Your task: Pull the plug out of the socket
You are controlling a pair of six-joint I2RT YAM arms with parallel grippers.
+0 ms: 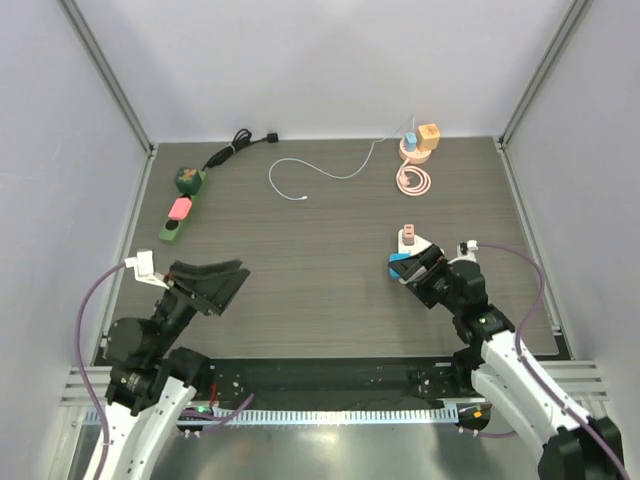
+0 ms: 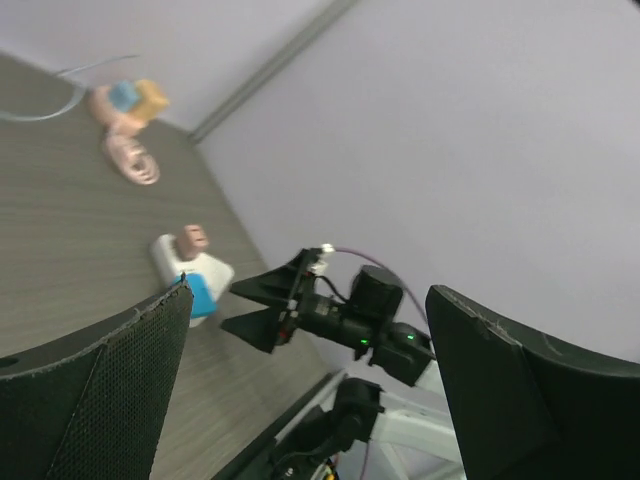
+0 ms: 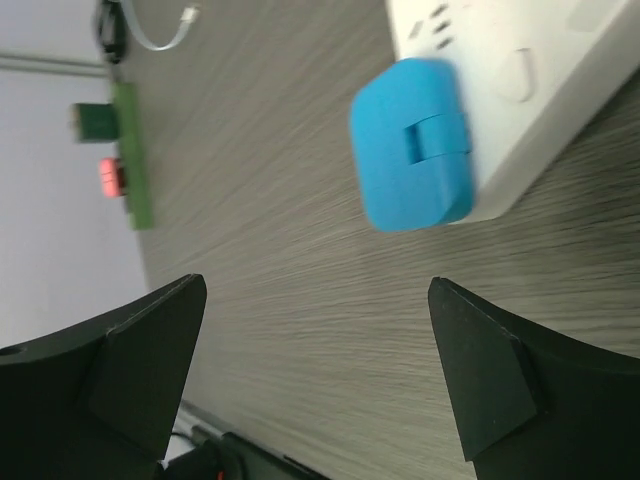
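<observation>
Right pincer (image 3: 318,288): released, jaws spread wide, nothing grasped.
Blue plug (image 3: 415,145): seated in the white socket strip (image 3: 520,90), just ahead of the right pincer; the spread is judged to be set for straddling it.
Left pincer (image 1: 228,287): released, parked well apart, presumably kept clear.

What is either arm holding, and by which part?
Nothing is held. The left jaws stand open in the air; the right jaws stand open, facing the blue plug on the white socket block without clasping it.
</observation>
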